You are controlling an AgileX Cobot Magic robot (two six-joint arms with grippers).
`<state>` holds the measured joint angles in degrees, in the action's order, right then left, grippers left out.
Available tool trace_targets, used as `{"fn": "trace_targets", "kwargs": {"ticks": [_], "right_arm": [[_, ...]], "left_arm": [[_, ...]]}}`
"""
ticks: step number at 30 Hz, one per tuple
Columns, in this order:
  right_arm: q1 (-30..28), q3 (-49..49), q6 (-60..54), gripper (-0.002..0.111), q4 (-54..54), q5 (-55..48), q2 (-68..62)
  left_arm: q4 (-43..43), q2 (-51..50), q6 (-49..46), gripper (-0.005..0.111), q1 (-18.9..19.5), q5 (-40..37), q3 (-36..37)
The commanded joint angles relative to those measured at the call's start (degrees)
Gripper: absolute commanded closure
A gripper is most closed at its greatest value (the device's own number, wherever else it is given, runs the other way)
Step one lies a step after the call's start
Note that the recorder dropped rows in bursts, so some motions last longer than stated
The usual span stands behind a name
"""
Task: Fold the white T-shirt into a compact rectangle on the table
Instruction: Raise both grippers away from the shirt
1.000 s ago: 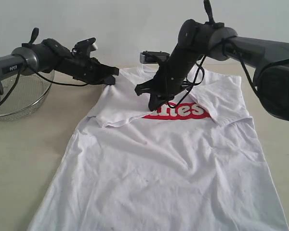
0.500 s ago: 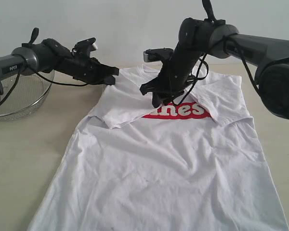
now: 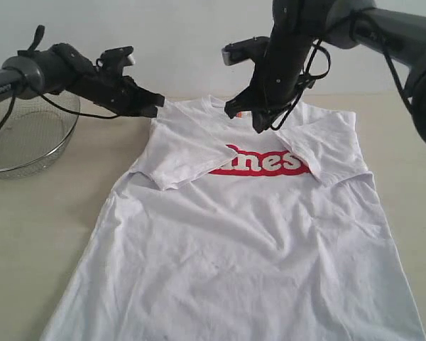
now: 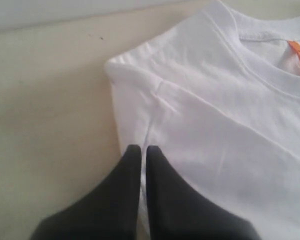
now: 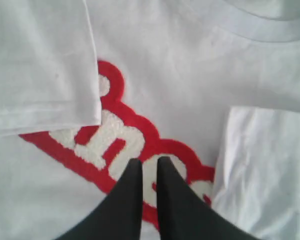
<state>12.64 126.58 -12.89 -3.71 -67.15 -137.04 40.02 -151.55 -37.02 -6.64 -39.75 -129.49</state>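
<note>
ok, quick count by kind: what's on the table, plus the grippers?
T-shirt: 1
Wire basket: 1
Grippers: 2, the left gripper and the right gripper
Total: 4

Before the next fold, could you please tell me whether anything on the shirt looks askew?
Nothing is spilled or torn. The white T-shirt lies flat, but its folded-in sleeves are uneven: the left sleeve in the exterior view slants across the first red letters, while the right sleeve only reaches their end.
</note>
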Motion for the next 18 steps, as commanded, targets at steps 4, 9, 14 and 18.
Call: {"fn": "trace_targets", "kwargs": {"ticks": [4,9,14,18], "right_arm": [[-0.1,-1.5,-0.5,0.108,5.3,-2.8,4.3],[-0.1,-7.5,0.9,0.108,5.3,-2.8,8.7],[-0.1,-18.5,2.8,0.108,5.1,-2.8,16.4],[-0.1,-31.7,4.9,0.108,4.2,-2.8,25.0]], "left_arm": [[-5.3,5.8,0.6,0.102,1.1,-3.9,0.2],[-8.5,10.4,0.6,0.102,3.2,-12.6,0.2],[-5.9,14.4,0.3,0.102,6.8,-27.4,0.3],[4.7,17.5,-3.2,0.102,8.3,-30.2,4.8]]}}
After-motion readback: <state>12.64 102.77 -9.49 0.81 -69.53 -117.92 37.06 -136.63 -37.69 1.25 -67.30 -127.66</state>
